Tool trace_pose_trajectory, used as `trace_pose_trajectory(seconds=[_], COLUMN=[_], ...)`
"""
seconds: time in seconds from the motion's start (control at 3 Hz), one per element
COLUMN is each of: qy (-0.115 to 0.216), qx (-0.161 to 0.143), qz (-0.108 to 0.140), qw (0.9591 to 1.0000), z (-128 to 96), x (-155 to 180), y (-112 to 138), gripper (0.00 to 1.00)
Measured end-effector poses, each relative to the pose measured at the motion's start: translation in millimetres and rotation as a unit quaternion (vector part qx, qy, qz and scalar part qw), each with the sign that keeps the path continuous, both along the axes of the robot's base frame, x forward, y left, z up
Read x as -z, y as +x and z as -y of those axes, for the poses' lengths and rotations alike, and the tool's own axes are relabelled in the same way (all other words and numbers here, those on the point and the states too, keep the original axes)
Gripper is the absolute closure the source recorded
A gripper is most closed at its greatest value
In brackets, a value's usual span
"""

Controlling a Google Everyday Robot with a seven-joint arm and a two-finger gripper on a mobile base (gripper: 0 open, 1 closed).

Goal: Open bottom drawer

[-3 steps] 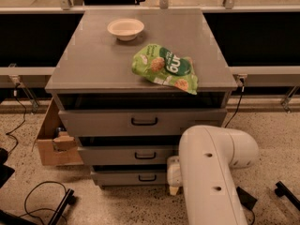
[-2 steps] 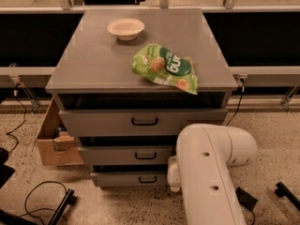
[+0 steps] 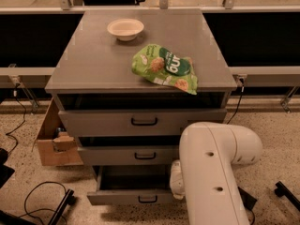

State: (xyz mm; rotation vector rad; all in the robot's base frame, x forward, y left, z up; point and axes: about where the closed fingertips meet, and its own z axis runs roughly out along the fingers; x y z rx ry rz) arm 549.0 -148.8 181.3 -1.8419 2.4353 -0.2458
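1. The narrow grey bottom drawer [image 3: 119,198], with a small black loop handle [image 3: 147,199], sits at 6 o'clock in the frame. It is pulled partly out, so its plain grey inside shows.
2. The bulky white robot arm [image 3: 211,172] fills 5 o'clock, just beside the drawer's right end.
3. The claw is partly hidden behind that arm (I cannot tell whether it is spread or pressed together).
4. On the grey counter [image 3: 98,64], a cream bowl [image 3: 125,29] lies at 11 o'clock from a green snack bag [image 3: 165,68].
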Motion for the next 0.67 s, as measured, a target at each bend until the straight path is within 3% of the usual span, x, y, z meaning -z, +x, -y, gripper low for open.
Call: trace_pose_trajectory(seconds=[0.67], qy=[0.000], qx=[0.000], qz=[-0.001], qw=[1.0000], z=[0.4], x=[-3.9], y=[-1.2], gripper=[0.20])
